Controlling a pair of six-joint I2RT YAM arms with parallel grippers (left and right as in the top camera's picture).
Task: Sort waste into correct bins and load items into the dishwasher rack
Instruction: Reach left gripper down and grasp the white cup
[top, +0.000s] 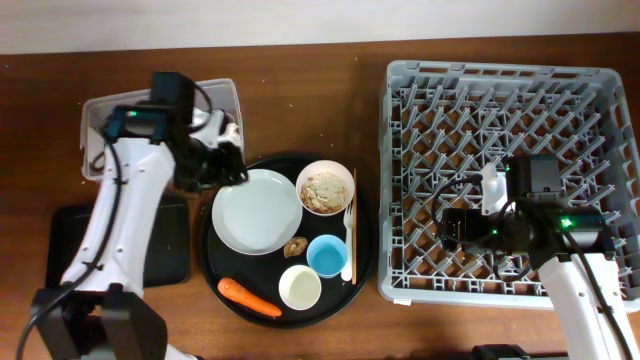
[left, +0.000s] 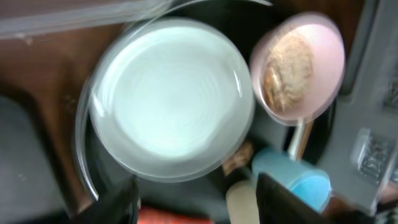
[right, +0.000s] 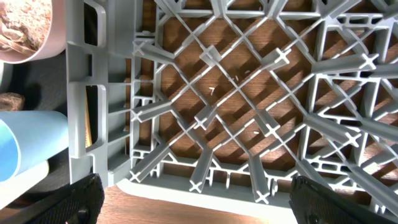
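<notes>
A brown wooden table (top: 300, 90) fills the overhead view, with a pale strip of wall (top: 200, 20) at 12 o'clock. The grey dishwasher rack (top: 385, 180) sits at 3 o'clock with no dishes in it. The round black tray (top: 362, 250) lies at the centre, the clear tub (top: 95, 130) at 10 o'clock with its contents mostly hidden by the arm, and the shallow black tray (top: 170, 250) at 8 o'clock.

On the round tray:
- plate (top: 257, 210) at 9 o'clock
- bowl (top: 324, 188) of beige scraps at 1 o'clock
- fork (top: 348, 225) and chopsticks (top: 354, 220) at 3 o'clock
- blue cup (top: 326, 255) at 4 o'clock
- white cup (top: 300, 288) at 6 o'clock
- carrot (top: 250, 297) at 7 o'clock
- brown lump (top: 295, 247) near the middle

The left gripper (left: 202, 199) hangs at the plate's 10 o'clock edge, fingers apart and gripping nothing. The right gripper (right: 196, 193) hovers over the rack's 7 o'clock part, spread wide, with the cups at its 9 o'clock.
</notes>
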